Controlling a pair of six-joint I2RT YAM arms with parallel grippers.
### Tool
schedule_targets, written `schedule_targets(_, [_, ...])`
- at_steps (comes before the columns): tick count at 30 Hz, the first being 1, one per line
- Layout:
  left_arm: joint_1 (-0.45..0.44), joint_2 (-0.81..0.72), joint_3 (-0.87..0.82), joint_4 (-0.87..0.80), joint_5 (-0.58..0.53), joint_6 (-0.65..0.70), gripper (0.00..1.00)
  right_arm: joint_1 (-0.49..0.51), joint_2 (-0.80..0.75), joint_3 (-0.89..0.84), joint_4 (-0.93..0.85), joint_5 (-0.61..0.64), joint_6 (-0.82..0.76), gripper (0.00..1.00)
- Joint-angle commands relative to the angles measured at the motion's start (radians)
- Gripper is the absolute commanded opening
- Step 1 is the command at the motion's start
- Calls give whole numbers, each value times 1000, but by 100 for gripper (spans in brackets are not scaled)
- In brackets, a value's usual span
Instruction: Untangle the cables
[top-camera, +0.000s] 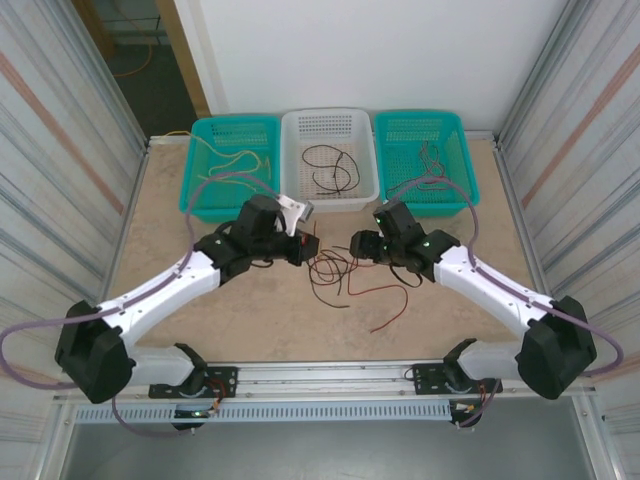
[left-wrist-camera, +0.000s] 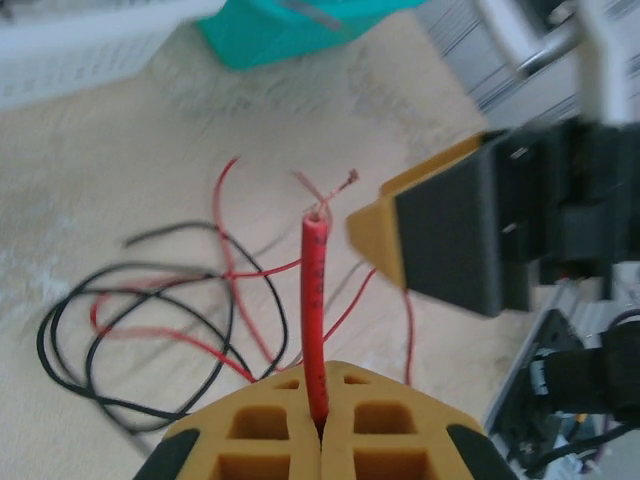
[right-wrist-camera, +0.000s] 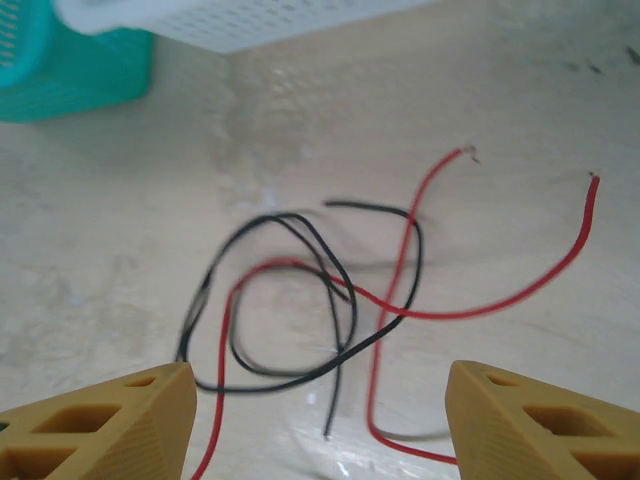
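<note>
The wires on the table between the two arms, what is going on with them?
The left claw is shut on one end of a red wire, which sticks out in front of it. The right claw is open and hovers over the tangle of red and black wires lying on the table. Behind, the white basket holds black wires, and the left teal basket holds yellowish wires.

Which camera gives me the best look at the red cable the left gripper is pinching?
Left wrist. The red cable rises from between the left gripper's shut fingers, frayed tip clear. Top external has the grip too small to read. Right wrist shows the loose red-and-black tangle, not the pinch.
</note>
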Motion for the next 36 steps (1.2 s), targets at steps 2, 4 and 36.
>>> schedule_targets(2, [-5, -74, 129, -108, 69, 99, 0, 11, -39, 54, 68, -47, -93, 67])
schedule_targets(4, [4, -94, 173, -134, 57, 113, 0, 15, -43, 83, 76, -66, -121, 67])
schedule_targets(36, [187, -66, 410, 0, 376, -17, 0, 255, -12, 434, 60, -187, -413, 30])
